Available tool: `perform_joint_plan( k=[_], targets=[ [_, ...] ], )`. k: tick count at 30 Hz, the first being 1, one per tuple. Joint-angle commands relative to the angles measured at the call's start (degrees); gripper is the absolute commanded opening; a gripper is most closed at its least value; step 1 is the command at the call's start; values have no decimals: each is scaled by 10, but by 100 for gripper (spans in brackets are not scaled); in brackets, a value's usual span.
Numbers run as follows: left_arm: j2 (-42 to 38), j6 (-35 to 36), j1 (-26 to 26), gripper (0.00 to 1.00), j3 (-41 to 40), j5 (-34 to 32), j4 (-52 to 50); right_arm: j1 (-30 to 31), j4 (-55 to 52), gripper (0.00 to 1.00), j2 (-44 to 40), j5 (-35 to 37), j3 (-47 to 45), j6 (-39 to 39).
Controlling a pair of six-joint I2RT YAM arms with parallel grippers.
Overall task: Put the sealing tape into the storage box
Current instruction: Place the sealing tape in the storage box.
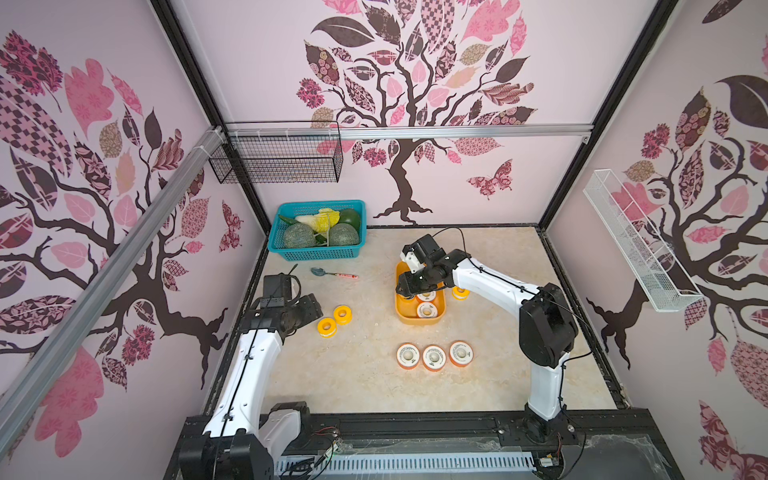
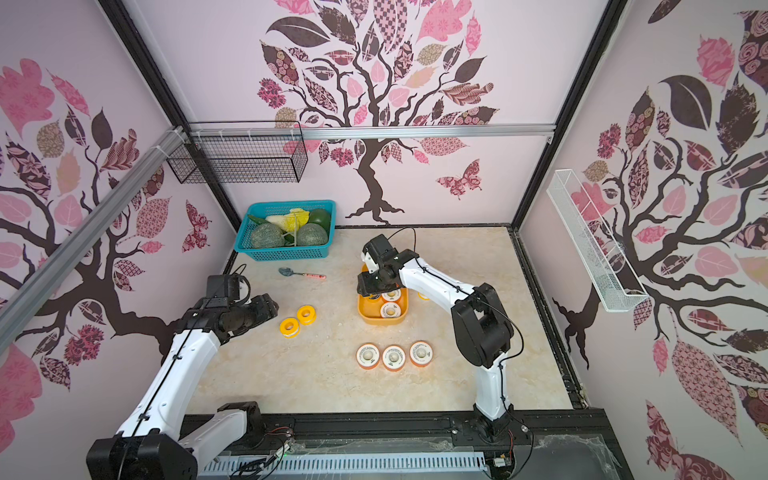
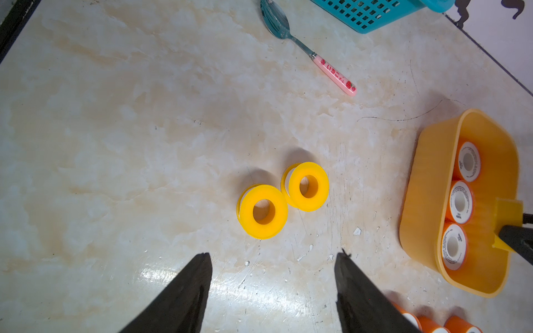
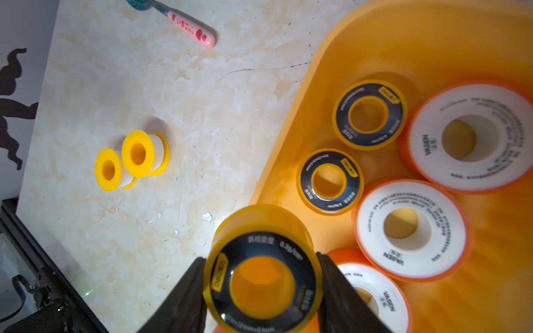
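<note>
In a top view the yellow box [image 1: 419, 319] sits nearer the bench's far edge, with three orange spools [image 1: 434, 357] in a row toward the front edge, well apart from it. The left wrist view shows the left hand [image 3: 274, 254] spread and empty, short of two yellow spools [image 3: 263, 212] lying flat, holes up. In the right wrist view the right hand [image 4: 259, 256] pinches a black-faced spool [image 4: 262, 276] across its rim over the box's edge, hole facing the camera. It's probably light, stiff, slick plastic, so the rim is the place to grip.

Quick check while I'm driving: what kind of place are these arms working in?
Probably a staged robot test booth, not a real home: tree-decal wall panels in black framing close in a marble-look tabletop, with a wire basket hung on an aluminium rail.
</note>
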Motion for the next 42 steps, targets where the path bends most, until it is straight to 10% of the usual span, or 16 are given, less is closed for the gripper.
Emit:
perform_joint_plan(
  k=[1,42],
  targets=[
    [3,4,2,72,-6,4,12,2,-20,50,-9,39,3,-12],
    [6,5,2,72,-6,8,13,68,-70,51,69,136,11,-34]
  ],
)
